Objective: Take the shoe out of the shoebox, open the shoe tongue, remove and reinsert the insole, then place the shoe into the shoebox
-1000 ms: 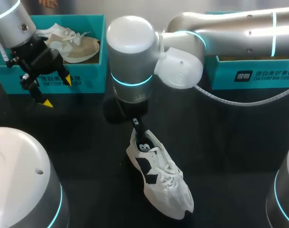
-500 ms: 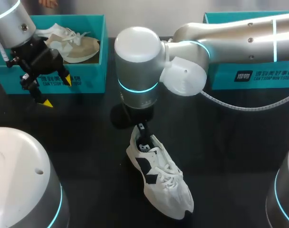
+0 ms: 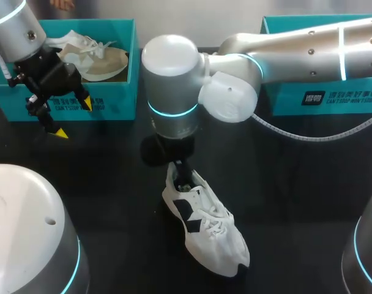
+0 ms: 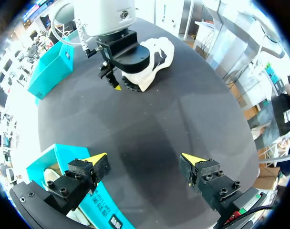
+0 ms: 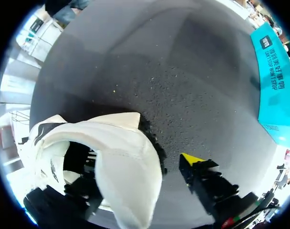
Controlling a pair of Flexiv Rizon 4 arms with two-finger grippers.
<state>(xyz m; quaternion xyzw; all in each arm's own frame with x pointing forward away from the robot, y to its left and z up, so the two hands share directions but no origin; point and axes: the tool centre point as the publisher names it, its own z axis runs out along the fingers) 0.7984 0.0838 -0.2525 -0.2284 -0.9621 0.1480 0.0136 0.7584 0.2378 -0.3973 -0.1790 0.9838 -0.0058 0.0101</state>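
Shoe, white with black side panels, lies on its sole on the black table, out of any box, heel toward the far side and toe toward the near edge. The right gripper comes straight down at the heel from an arm that enters at the right and reaches past the middle. In the right wrist view its fingers straddle the heel wall: one goes down inside the shoe opening, while the yellow-tipped finger stands outside with a strip of table showing between it and the heel, so the fingers are parted and not clamped. The left gripper hangs well apart from the shoe, just in front of the teal left shoebox, its fingers spread wide with nothing between them. A second shoe, pale with laces, lies inside that box. The teal right shoebox sits at the far right, partly behind the right arm.
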